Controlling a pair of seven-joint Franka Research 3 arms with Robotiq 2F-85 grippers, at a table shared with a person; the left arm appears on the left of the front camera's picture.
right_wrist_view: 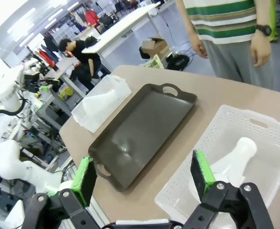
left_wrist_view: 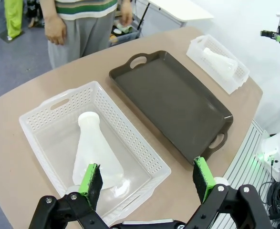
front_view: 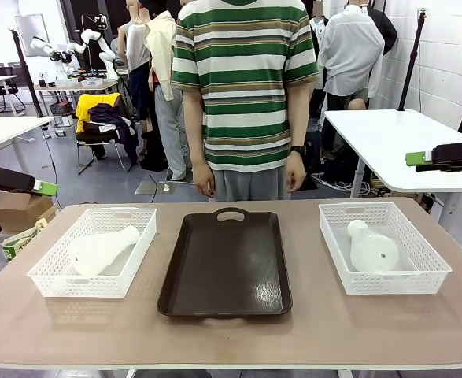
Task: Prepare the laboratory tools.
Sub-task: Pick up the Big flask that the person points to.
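Two frosted-white conical flasks lie on their sides, one per basket. The left flask (front_view: 101, 250) (left_wrist_view: 94, 152) rests in the left white lattice basket (front_view: 49, 272) (left_wrist_view: 39, 107). In the right basket (front_view: 435, 268) (right_wrist_view: 225, 112) lies the right flask (front_view: 370, 248) (right_wrist_view: 230, 160). My left gripper (front_view: 48, 187) (left_wrist_view: 147, 179) hovers open above and off the table's left side, looking down on its flask. High off the right side, my right gripper (front_view: 412, 159) (right_wrist_view: 143, 176) is also open, with nothing between its fingers.
A dark brown tray (front_view: 227, 264) (left_wrist_view: 173, 100) (right_wrist_view: 140, 131) with handles lies bare in the middle of the table between the baskets. A person in a striped shirt (front_view: 242, 79) stands at the far edge, hands hanging down. Another white table (front_view: 396, 142) stands behind on the right.
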